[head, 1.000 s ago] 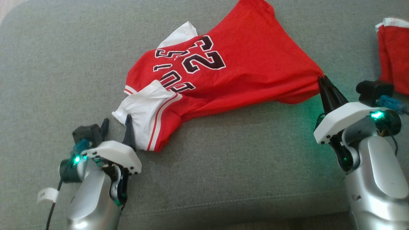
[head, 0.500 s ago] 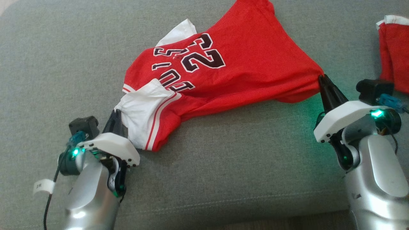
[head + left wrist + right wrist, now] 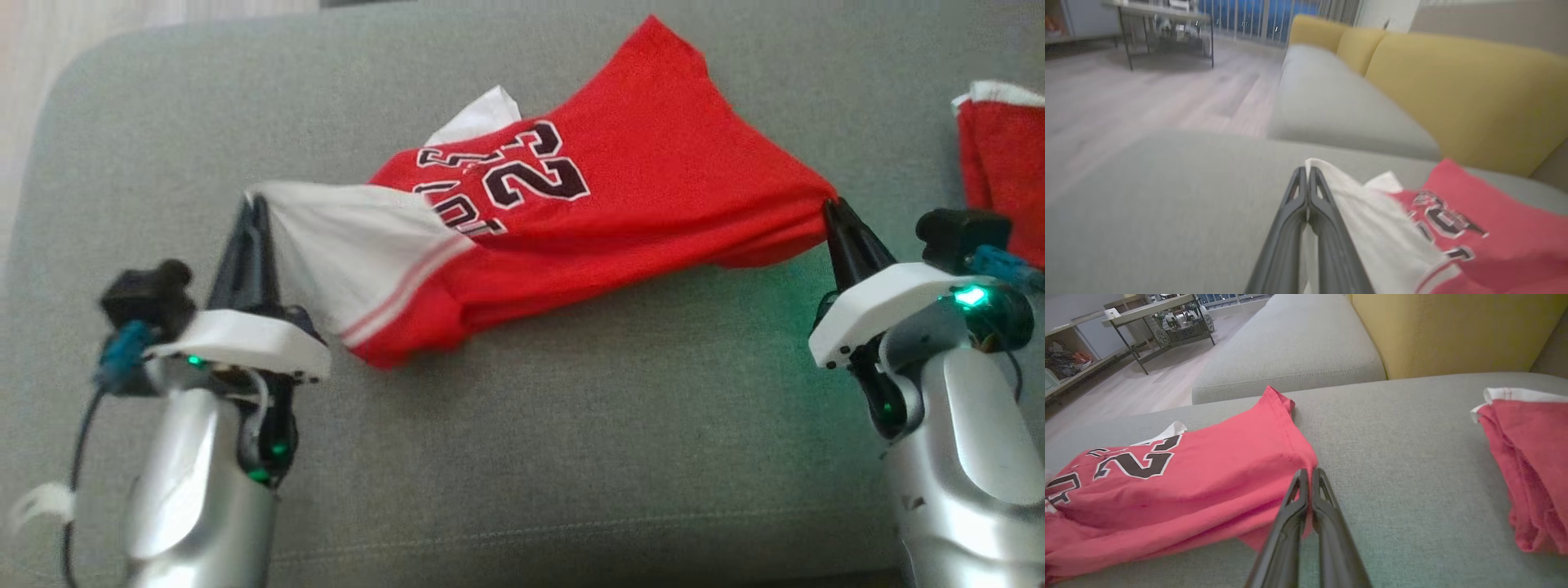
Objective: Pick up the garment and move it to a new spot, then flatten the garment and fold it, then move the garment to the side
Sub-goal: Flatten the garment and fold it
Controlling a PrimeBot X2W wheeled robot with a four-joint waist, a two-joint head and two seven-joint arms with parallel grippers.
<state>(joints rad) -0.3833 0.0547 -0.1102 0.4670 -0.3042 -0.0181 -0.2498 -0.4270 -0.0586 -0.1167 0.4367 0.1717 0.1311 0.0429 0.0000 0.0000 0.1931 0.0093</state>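
The big gray sofa seat (image 3: pixel 522 457) is carrying everything here, with a yellow back cushion (image 3: pixel 1453 90) standing behind it. The red jersey (image 3: pixel 653 188) is lying across the middle of the seat, number side up, stretching between both arms. Another red garment (image 3: pixel 1000 163) is sitting at the right edge, well apart. The left claw (image 3: pixel 255 204) is pinching the jersey's white sleeve (image 3: pixel 351 245) and holding it off the seat. The right claw (image 3: pixel 831 208) is pinching the jersey's red corner.

left gripper (image 3: pixel 252 202): clamped closed, pointing forward | right gripper (image 3: pixel 832 206): clamped closed, leaning inward
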